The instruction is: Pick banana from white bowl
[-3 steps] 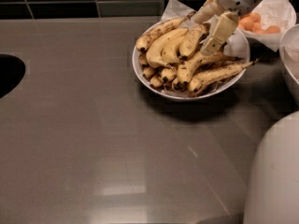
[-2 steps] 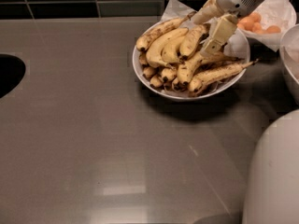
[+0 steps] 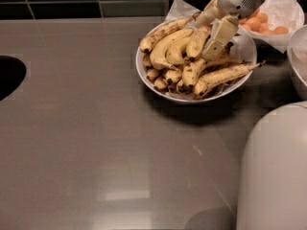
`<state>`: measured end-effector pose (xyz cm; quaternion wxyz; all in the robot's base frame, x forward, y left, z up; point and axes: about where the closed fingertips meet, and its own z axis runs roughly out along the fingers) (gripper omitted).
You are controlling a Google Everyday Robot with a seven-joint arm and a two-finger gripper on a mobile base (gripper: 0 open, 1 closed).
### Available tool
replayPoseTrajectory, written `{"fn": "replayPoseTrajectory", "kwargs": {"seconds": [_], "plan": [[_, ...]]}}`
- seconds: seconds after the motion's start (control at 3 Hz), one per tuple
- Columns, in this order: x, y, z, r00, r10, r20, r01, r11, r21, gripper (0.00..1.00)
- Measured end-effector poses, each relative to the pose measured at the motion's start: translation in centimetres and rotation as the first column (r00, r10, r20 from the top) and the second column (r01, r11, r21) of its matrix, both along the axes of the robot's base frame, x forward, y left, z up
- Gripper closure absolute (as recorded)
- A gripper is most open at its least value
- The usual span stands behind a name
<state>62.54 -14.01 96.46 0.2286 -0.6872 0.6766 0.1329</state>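
The white bowl [image 3: 144,78] stands at the back right of the grey counter, lined with white paper and piled with bananas. The banana [image 3: 167,44], plump, curved and mostly clean yellow, lies at the upper left of the pile. Thinner brown-speckled bananas [image 3: 223,75] lie around it. My gripper [image 3: 211,30] reaches down into the bowl from the upper right. Its two cream fingers [image 3: 219,36] stand apart around a speckled banana [image 3: 197,41] just right of the plump one. Nothing is lifted.
A paper-lined container of small orange fruits [image 3: 261,23] sits behind the bowl at the right. Another white bowl rim [image 3: 295,61] is at the right edge. A large white robot part [image 3: 273,171] fills the lower right. A dark round opening [image 3: 9,75] is at the left.
The gripper has stayed in the bowl, with little visible movement. The bananas lie as before.
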Motion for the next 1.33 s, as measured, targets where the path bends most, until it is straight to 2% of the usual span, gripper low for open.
{"fn": "replayPoseTrajectory", "kwargs": {"seconds": [0.33, 1.0, 1.33], "plan": [[0.64, 0.19, 0.72, 0.9997, -0.004, 0.022, 0.004, 1.0, -0.011, 0.46], [0.8, 0.02, 1.31, 0.9993, -0.018, 0.034, 0.018, 1.0, -0.022, 0.92], [0.8, 0.02, 1.31, 0.9993, -0.018, 0.034, 0.018, 1.0, -0.022, 1.0]]}}
